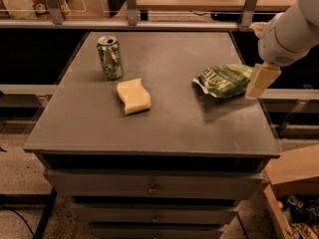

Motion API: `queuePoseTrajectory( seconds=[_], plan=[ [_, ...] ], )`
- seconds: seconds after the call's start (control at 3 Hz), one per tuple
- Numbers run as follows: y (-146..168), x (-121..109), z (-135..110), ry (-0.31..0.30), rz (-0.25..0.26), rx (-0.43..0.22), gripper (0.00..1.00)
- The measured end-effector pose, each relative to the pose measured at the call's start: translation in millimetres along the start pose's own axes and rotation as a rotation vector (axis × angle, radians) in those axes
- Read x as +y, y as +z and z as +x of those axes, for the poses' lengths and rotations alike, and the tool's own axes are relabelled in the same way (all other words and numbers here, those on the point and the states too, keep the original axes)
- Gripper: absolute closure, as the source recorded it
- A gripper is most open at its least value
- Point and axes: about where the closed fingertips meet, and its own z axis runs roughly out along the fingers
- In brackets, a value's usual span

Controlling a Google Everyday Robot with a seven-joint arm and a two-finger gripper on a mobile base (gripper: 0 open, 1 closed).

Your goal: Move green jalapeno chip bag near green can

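One crinkly green jalapeno chip bag (223,80), gripper (261,79) just beside, opening unclear; green can (109,58) well apart.

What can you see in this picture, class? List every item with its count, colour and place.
green can: one, green and white with a silver top, upright at the table's back left
sponge: one, pale yellow, wavy, lying in front of the can towards the middle
green jalapeno chip bag: one, shiny green with white lettering, lying flat at the right side
table: one, grey top, with drawers below
cardboard box: one, brown, on the floor at lower right
robot arm: one, white, coming in from the upper right
gripper: one, tan, at the bag's right end by the table's right edge
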Motion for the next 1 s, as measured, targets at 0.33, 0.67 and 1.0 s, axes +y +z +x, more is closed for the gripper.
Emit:
queuePoseTrajectory(
  seconds=[0.33, 0.67, 1.0],
  plan=[
    [13.7, 8.4, 5.4, 0.022, -0.008, -0.017, 0.00],
    [24.9, 12.2, -1.0, 0.014, -0.014, -0.035, 0.00],
    [36.4, 15.6, -11.5, -0.010, -0.026, -0.045, 0.00]
  ],
)
